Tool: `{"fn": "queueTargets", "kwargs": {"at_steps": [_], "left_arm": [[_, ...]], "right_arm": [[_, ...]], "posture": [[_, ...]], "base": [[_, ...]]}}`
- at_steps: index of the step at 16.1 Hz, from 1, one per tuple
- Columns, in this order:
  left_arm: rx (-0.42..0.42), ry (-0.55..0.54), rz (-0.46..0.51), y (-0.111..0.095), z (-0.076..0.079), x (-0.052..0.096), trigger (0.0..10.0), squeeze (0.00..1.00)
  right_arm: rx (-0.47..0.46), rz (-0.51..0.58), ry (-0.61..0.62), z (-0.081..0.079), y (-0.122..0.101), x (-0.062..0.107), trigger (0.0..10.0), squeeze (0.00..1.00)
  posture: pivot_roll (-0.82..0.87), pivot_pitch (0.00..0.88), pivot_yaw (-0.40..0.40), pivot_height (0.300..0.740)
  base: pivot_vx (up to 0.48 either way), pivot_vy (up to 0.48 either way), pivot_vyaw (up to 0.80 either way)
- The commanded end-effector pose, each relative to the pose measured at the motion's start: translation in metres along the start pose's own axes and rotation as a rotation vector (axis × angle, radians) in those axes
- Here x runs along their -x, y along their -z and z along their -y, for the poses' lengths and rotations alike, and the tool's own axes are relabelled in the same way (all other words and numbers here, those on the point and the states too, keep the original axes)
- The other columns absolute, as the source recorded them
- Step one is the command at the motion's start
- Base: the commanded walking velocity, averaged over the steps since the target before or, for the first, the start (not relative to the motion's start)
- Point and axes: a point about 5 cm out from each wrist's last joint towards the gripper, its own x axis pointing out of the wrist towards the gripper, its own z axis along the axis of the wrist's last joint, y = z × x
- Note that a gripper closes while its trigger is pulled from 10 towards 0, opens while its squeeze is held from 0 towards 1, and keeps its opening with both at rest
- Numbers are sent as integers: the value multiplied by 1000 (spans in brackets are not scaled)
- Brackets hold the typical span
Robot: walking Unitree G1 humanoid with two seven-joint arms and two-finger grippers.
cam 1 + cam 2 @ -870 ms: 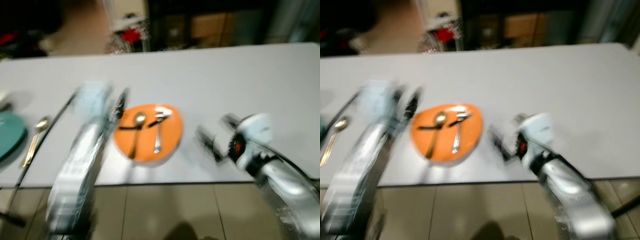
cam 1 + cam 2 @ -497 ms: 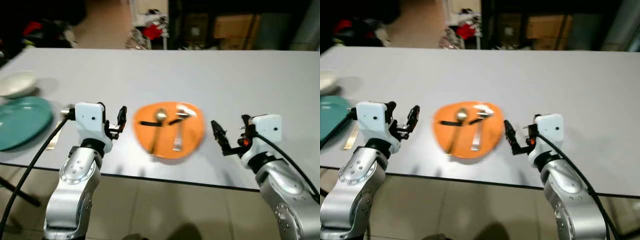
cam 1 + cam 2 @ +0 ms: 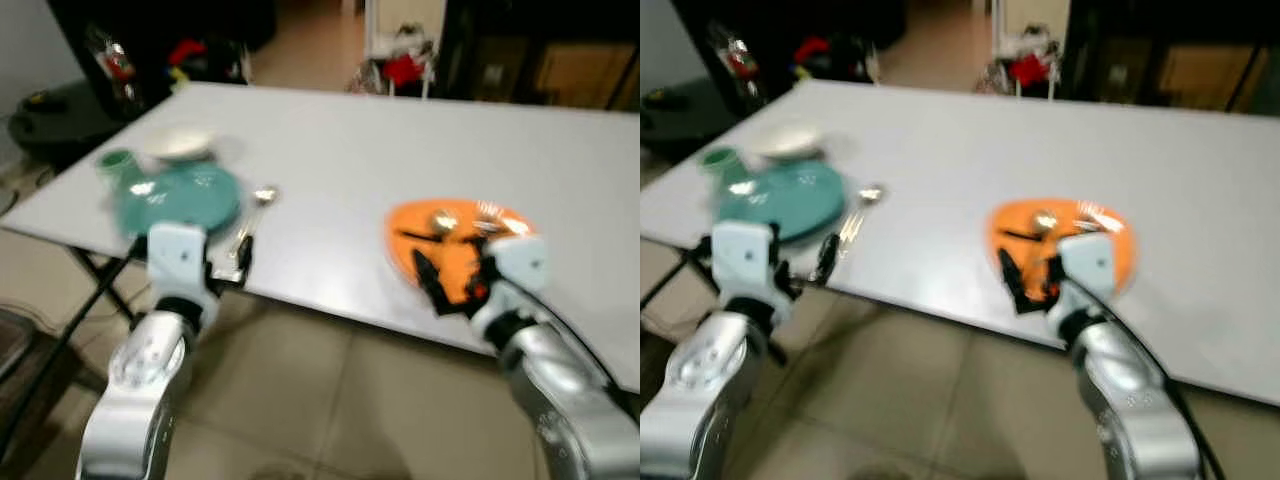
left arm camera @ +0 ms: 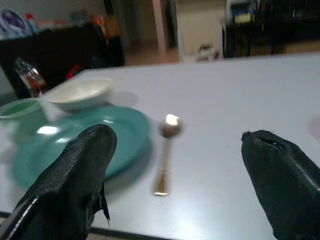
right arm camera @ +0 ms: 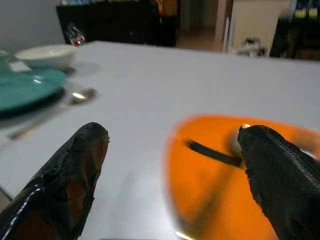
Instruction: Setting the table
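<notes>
1. An orange plate (image 3: 455, 250) carrying cutlery (image 3: 440, 222) sits near the tabletop's (image 3: 340, 170) front edge.
2. The right gripper (image 3: 432, 285) hovers at that plate's near rim, jaws open and empty.
3. A teal plate (image 4: 75, 142), gold spoon (image 4: 166, 150), white bowl (image 4: 80, 93) and green cup (image 4: 17, 110) lie far left.
4. The left gripper (image 4: 175, 185) faces them, jaws open and empty.

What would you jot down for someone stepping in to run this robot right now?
Left gripper: open, empty, at the table's near edge facing the gold spoon beside the teal plate.
Right gripper: open, empty, at the near side of the orange plate.
A white bowl and green cup sit by the teal plate.
Cutlery lies on the orange plate; nothing is held.
Left to do, likely: lay that cutlery beside its plate.
</notes>
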Motion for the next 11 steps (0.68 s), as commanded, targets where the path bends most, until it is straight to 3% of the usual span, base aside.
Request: {"fn": "queueTargets", "kwargs": {"at_steps": [1, 4, 5, 9, 11], "left_arm": [[-25, -37, -33, 6, -9, 6, 10000, 1000], [-65, -26, -39, 5, -6, 7, 10000, 1000], [-37, -40, -22, 2, -8, 6, 10000, 1000], [-55, -79, -11, -1, -15, 9, 10000, 1000], [-73, -52, -25, 1, -10, 10, 10000, 1000]], "right_arm": [[5, 8, -60, -11, -1, -2, 10000, 0], [18, 6, -62, -12, 2, -6, 10000, 0], [-3, 22, -69, -15, -1, -9, 10000, 0], [9, 27, -118, -18, -1, -16, 10000, 0], [23, 16, -129, -17, 3, -18, 10000, 0]], "posture": [[26, 0, 85, 740], [50, 0, 73, 740], [53, 0, 70, 740], [78, 0, 49, 740], [86, 0, 49, 740]], "base": [[0, 442, 800], [0, 435, 800], [0, 435, 800], [0, 434, 800], [0, 435, 800]]}}
